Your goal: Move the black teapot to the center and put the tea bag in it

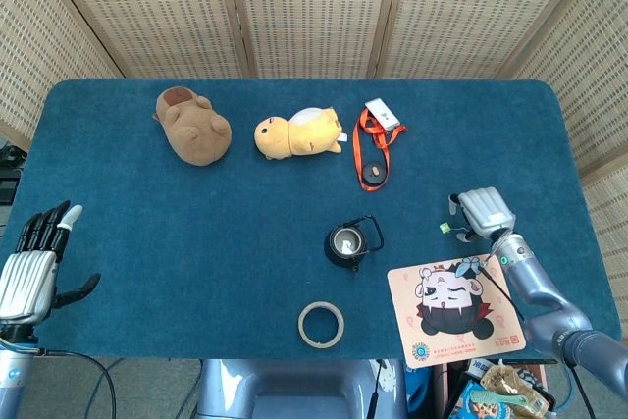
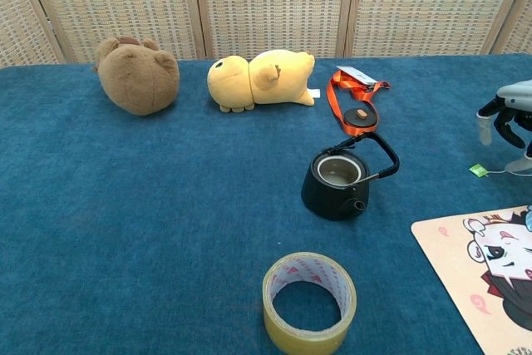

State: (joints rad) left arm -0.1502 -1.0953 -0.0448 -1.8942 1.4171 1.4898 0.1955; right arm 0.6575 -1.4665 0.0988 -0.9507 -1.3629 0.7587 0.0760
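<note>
The black teapot (image 1: 347, 242) (image 2: 337, 181) stands lidless near the table's middle, its handle tilted to the right. A small green tea bag tag (image 1: 444, 228) (image 2: 478, 170) lies on the blue cloth to its right, with a thin white string running right. My right hand (image 1: 479, 212) (image 2: 509, 114) hovers just above and right of the tag, fingers curled downward, holding nothing I can see. My left hand (image 1: 34, 262) is at the table's near left edge, fingers spread and empty.
A roll of tape (image 1: 321, 324) (image 2: 309, 302) lies in front of the teapot. A cartoon mat (image 1: 454, 307) sits at the near right. Brown plush (image 1: 193, 126), yellow plush (image 1: 296, 132) and an orange lanyard (image 1: 372, 149) lie at the back.
</note>
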